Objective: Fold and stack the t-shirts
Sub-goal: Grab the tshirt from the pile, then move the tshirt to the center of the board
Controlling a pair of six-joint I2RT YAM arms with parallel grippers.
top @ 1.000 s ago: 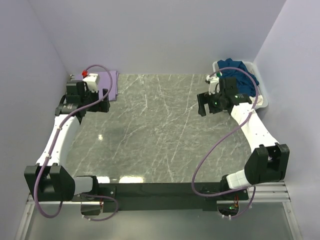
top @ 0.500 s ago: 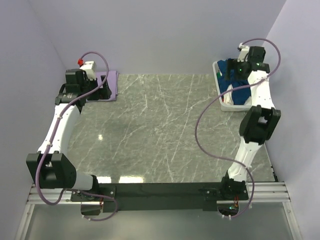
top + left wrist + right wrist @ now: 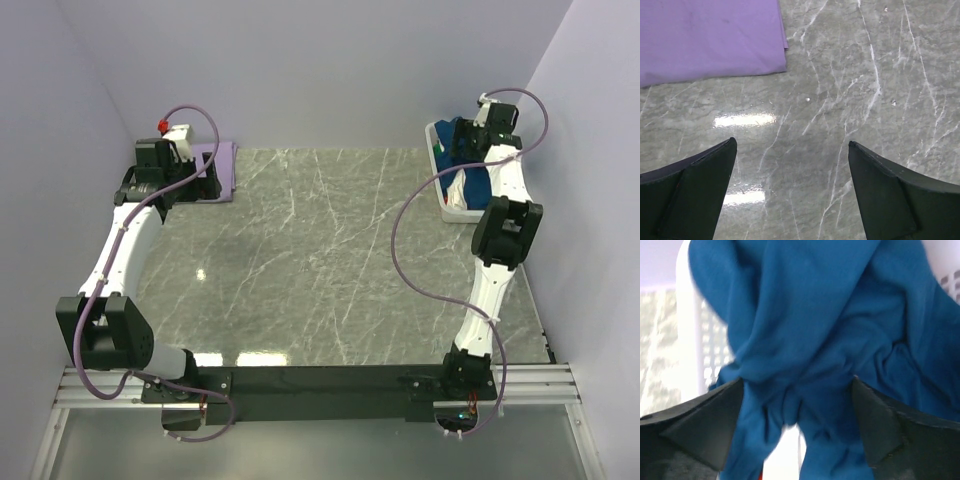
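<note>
A dark blue t-shirt (image 3: 815, 315) lies crumpled in the white lattice basket (image 3: 690, 340) and fills the right wrist view. My right gripper (image 3: 797, 382) is open just above it, one finger on each side of a bunched fold, gripping nothing. From above, that gripper (image 3: 462, 143) hangs over the basket (image 3: 452, 210) and the blue t-shirt (image 3: 482, 186) at the far right. A folded lavender t-shirt (image 3: 710, 40) lies flat at the far left (image 3: 220, 165). My left gripper (image 3: 792, 145) is open over bare marble just in front of it (image 3: 207, 186).
A red-orange scrap (image 3: 760, 475) and something white (image 3: 785, 455) show under the blue cloth in the basket. The grey marble tabletop (image 3: 330, 260) stretches between the two arms. Lilac walls close in the left, back and right sides.
My right arm has swung from over the table's right side out to the basket and now hangs over the blue shirt. The left arm drew slightly back towards the lavender shirt.
</note>
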